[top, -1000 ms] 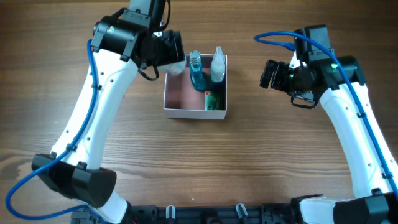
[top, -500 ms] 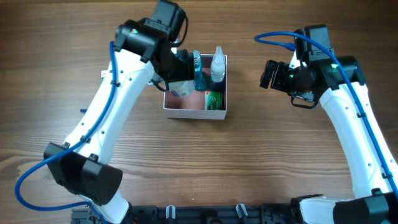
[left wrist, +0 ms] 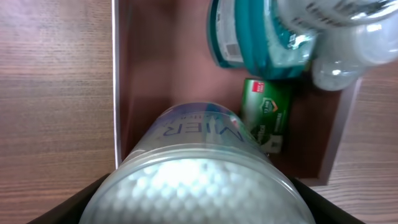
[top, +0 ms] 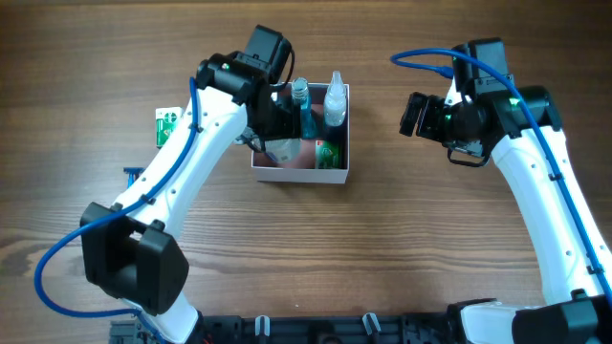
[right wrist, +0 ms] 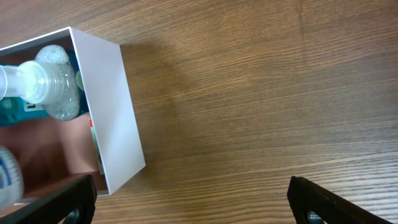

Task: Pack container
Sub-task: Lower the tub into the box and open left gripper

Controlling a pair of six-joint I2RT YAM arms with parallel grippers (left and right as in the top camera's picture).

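The container [top: 299, 174] is a square white-walled box with a pinkish-brown inside, at the table's middle. It holds a blue bottle [top: 303, 110], a clear bottle [top: 335, 100] and a green packet [top: 329, 153]. My left gripper [top: 274, 122] is shut on a round white-lidded jar [top: 283, 149], held low over the container's left half. In the left wrist view the jar [left wrist: 199, 168] fills the bottom, above the container's floor [left wrist: 165, 62]. My right gripper [top: 413, 115] is open and empty, to the right of the container [right wrist: 109, 106].
A green-and-white packet [top: 166, 126] lies on the wooden table left of the left arm. A small blue item [top: 132, 174] lies below it. The right wrist view shows bare wood to the right of the container.
My left gripper has carried the jar from the container's far-left corner rightward and toward me, down over its left half. The right arm has not moved.
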